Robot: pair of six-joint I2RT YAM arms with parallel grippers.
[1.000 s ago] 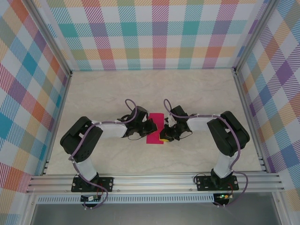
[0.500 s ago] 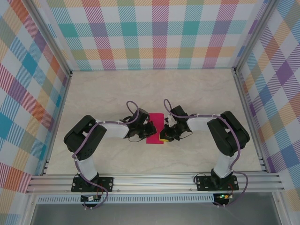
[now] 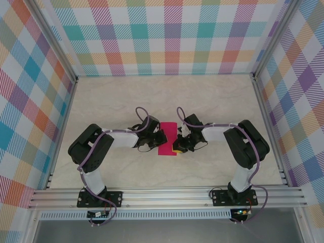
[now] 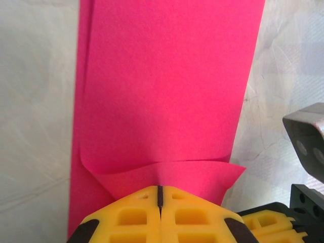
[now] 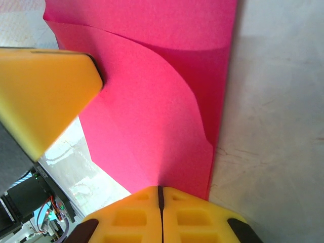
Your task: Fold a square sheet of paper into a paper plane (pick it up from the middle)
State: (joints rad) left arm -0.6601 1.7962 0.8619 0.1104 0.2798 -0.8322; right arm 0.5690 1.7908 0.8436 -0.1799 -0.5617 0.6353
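Note:
The square sheet of paper (image 3: 167, 137) is magenta-pink and lies folded into an upright oblong strip at the middle of the table. My left gripper (image 3: 161, 137) meets its left edge. In the left wrist view the yellow jaws (image 4: 160, 195) are shut and press down on a curled-up upper layer of the paper (image 4: 167, 86). My right gripper (image 3: 176, 145) is at the strip's lower right. Its jaws (image 5: 160, 195) are shut on the edge of the paper (image 5: 152, 116), which rises off the table there. The left gripper's yellow finger (image 5: 45, 96) presses against the paper's far side.
A pale marble-patterned tabletop (image 3: 167, 96) spreads behind the paper, with free room to the back and both sides. Checked walls and aluminium rails (image 3: 167, 195) enclose it. The right gripper's body (image 4: 306, 136) shows beside the paper in the left wrist view.
The left arm's elbow has shifted slightly to the right. The paper and both grippers stay where they were.

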